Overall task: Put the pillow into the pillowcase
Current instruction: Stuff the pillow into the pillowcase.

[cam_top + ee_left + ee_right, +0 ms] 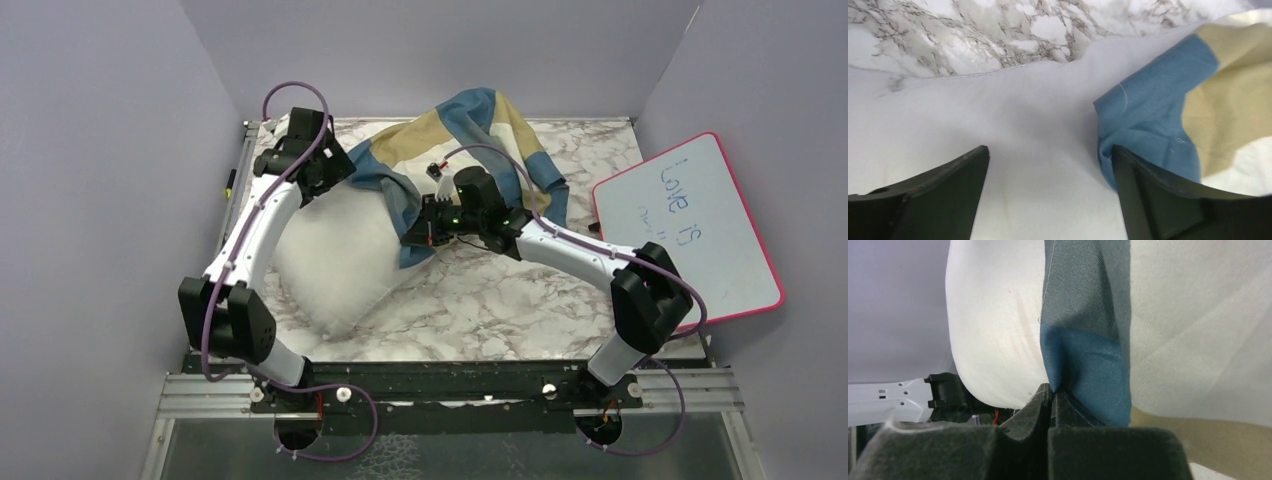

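Lying on the marble table (520, 300), the pillow (335, 260) is plump and off-white, its near end bare and its far end covered by the pillowcase (470, 130). Pillowcase: blue, tan and cream blocks, draped over the pillow's far right corner and bunched beyond it. Left fingers (938, 195): apart above the pillow's far left part, one tip beside the pillowcase's blue edge, gripping nothing. Right fingers (1033, 410): together, clamped on a blue fold of pillowcase at the pillow's right side. Whiteboard (690, 230): right of the pillow, well apart.

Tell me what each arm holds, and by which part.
Right gripper: jaws shut on a blue edge of the pillowcase. Left gripper: jaws open over the pillow, empty.
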Robot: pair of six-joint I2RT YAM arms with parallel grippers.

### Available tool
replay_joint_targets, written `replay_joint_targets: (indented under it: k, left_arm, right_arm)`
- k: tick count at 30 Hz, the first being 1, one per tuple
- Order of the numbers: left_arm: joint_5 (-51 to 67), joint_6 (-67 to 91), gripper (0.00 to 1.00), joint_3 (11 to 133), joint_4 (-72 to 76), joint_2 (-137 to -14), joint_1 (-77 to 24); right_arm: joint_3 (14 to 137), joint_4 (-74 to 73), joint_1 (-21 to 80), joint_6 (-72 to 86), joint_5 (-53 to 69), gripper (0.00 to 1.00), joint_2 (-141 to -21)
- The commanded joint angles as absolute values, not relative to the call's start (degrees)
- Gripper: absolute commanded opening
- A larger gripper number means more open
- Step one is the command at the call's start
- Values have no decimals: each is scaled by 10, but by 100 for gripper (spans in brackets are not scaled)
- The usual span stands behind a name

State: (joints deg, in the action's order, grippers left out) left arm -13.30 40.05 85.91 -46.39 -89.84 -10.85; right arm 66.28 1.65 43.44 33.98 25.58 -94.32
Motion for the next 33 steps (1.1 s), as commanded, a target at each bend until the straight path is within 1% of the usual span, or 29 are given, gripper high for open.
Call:
replay_joint_targets:
  k: [1, 4, 7, 9, 12, 14, 15, 18, 21, 22, 24, 25, 26, 28, 31, 33]
  left_arm:
    - [-146, 504, 98, 849, -508, -791, -105]
    - [-185, 507, 98, 810, -539, -727, -104]
    - [-243, 477, 98, 799, -592, -682, -103]
    - [-270, 497, 98, 786, -645, -659, -103]
    - [-251, 543, 98, 722, -676, -608, -103]
    - [-226, 578, 98, 657, -672, -562, -103]
    - [-222, 591, 96, 625, -668, -541, -103]
    - [-218, 595, 95, 530, -641, -485, -103]
    - [-171, 558, 96, 445, -544, -425, -103]
    - [-150, 545, 94, 419, -496, -404, -103]
    - [-105, 546, 87, 362, -381, -358, -103]
    - [-81, 543, 80, 337, -320, -336, -103]
    - [-58, 544, 71, 310, -270, -318, -103]
    - [-37, 579, 55, 264, -196, -295, -103]
    - [-16, 619, 35, 211, -101, -304, -104]
    - [-9, 632, 27, 196, -54, -341, -106]
  right_arm:
    - [702, -24, 439, 306, 253, 0, -952]
    - [729, -68, 439, 304, 230, 0, -953]
    - [733, -75, 439, 305, 222, 0, -949]
    - [736, -82, 439, 307, 197, 0, -946]
    - [740, -84, 439, 283, 152, 0, -939]
    - [730, -65, 439, 262, 149, 0, -934]
    - [724, -57, 439, 254, 151, 0, -932]
    - [700, -42, 439, 232, 145, 0, -922]
    - [689, -18, 439, 204, 173, 0, -918]
    - [693, -14, 439, 199, 182, 0, -924]
    - [714, -25, 439, 195, 217, 0, -947]
    - [725, -34, 439, 193, 245, 0, -958]
    - [733, -40, 439, 192, 269, 0, -967]
    - [736, -44, 441, 193, 289, 0, -974]
    - [731, -58, 450, 184, 289, 0, -965]
    - [725, -60, 457, 190, 300, 0, -952]
